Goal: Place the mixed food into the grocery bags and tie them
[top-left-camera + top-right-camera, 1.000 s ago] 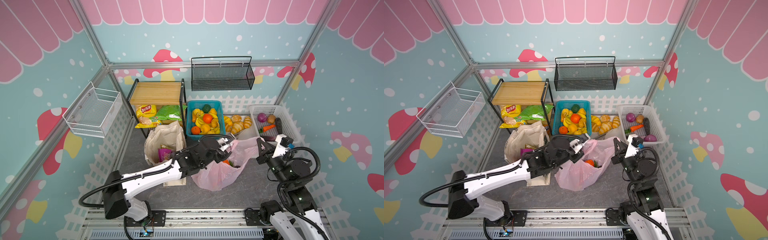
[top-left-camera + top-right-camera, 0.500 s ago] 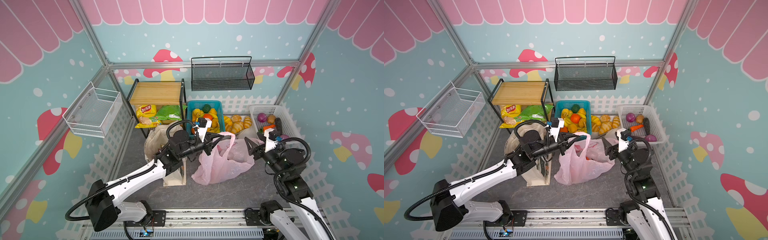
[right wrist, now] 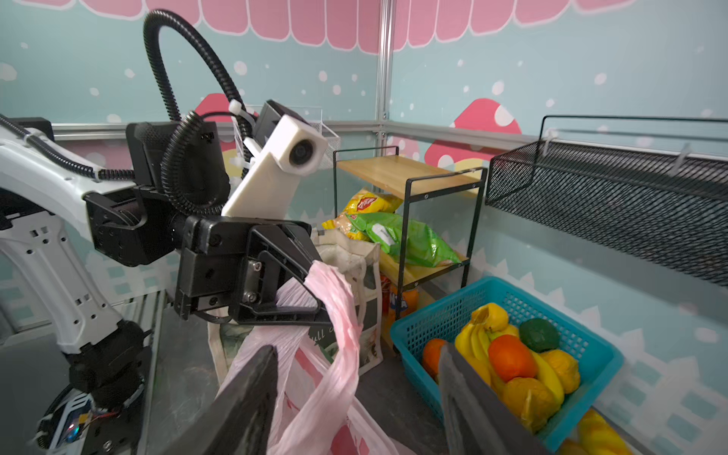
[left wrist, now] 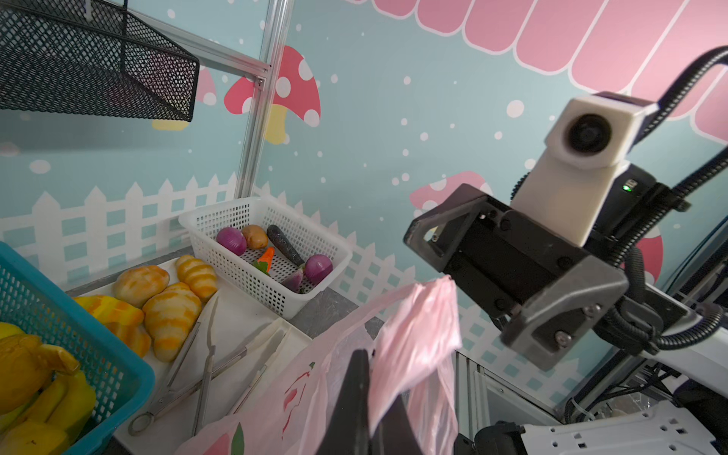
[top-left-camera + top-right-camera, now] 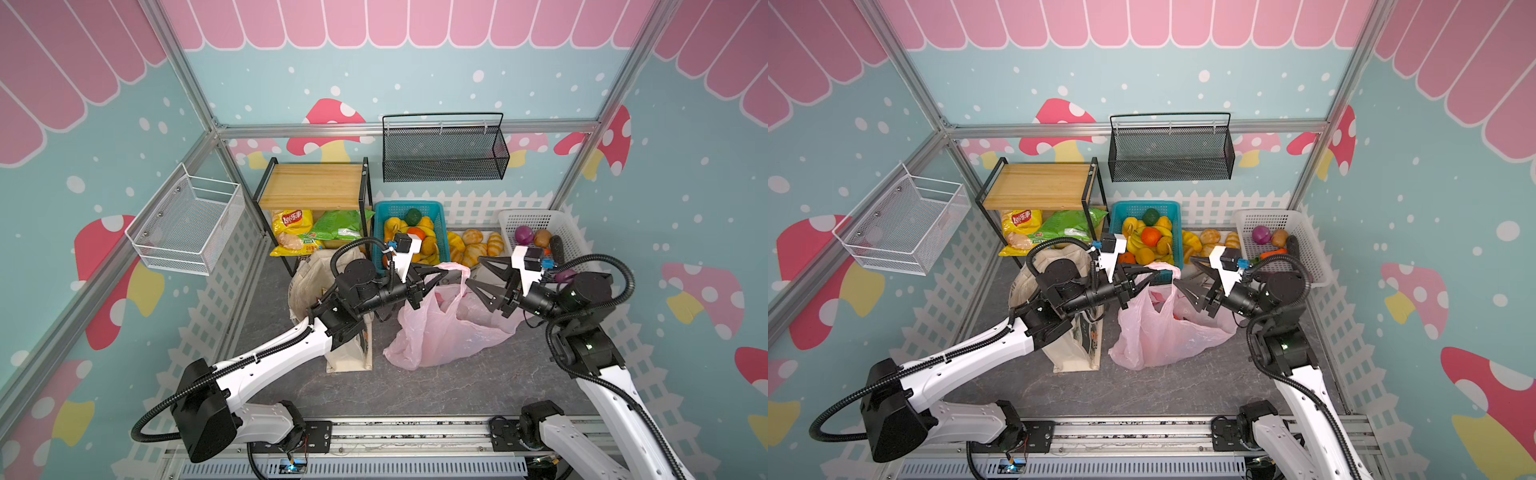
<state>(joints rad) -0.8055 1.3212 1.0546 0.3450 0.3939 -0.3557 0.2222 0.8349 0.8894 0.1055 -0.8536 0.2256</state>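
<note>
Ok so the left claw (image 5: 441, 273) is clamped right down on one handle loop (image 5: 457, 268) of the pink bag (image 5: 440, 336), holding it up. The bag's body sags onto the floor (image 5: 436, 390) below both claws. The right claw (image 5: 478, 274) faces it tip to tip, jaws spread, gripping nothing. From its wrist cam a twisted strand of handle hangs in line with the gap, and I can't tell if it touches either finger.

What's in the bag? Hard to say, just reddish patches through the plastic that could be print. The canvas tote (image 5: 1068, 353) stands back behind the left claw, beside its arm. That arm covers the mouth, so any food in there is hidden. The right arm's lower end runs off the frame.

The floor is dark grey marbled stuff with a white picket fence (image 5: 478, 203) round it and teal mushroom walls. Past the claws sit a blue fruit basket (image 5: 409, 204), a bread tray (image 4: 236, 315) and a white veg basket (image 5: 532, 212).
</note>
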